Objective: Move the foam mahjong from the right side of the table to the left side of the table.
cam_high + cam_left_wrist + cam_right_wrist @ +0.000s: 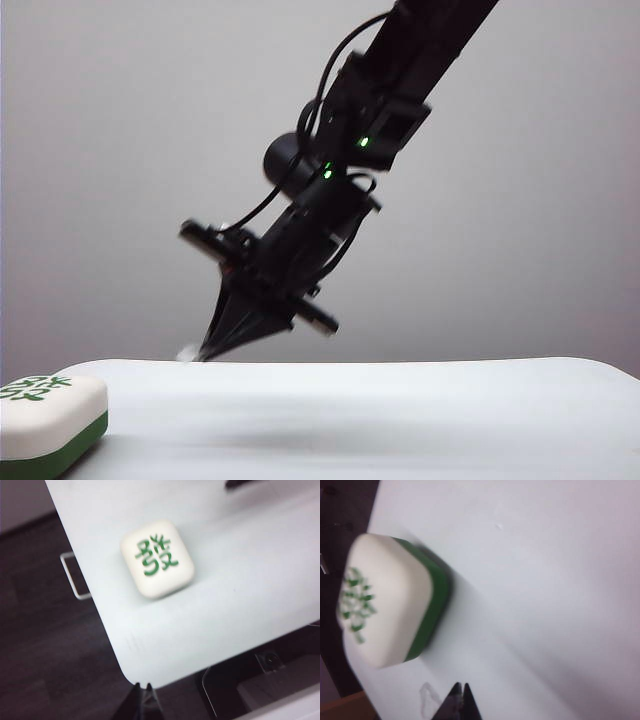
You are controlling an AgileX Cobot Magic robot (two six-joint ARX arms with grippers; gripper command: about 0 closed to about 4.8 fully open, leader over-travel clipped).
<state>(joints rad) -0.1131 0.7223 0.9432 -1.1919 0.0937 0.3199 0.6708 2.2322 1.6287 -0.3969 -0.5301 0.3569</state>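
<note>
The foam mahjong [50, 415] lies flat on the white table [400, 420] at the exterior view's lower left, white top up and green base showing. My right gripper [205, 352] reaches across from the upper right and hangs above the table, tips pointing down toward the block. In the right wrist view the right gripper [461, 686] is shut and empty, with the mahjong [390, 600] a short way ahead of it and apart. In the left wrist view the left gripper [142, 685] is shut, empty and high over the table's rounded corner. The mahjong [157, 557] sits well beyond it.
The table edge [107, 630] runs close to the block, with dark floor past it. A white wire bracket [70, 577] sticks out from that edge. A dark fitting [270, 660] sits below the table corner. A faint clear mark [427, 697] lies near the right fingertips.
</note>
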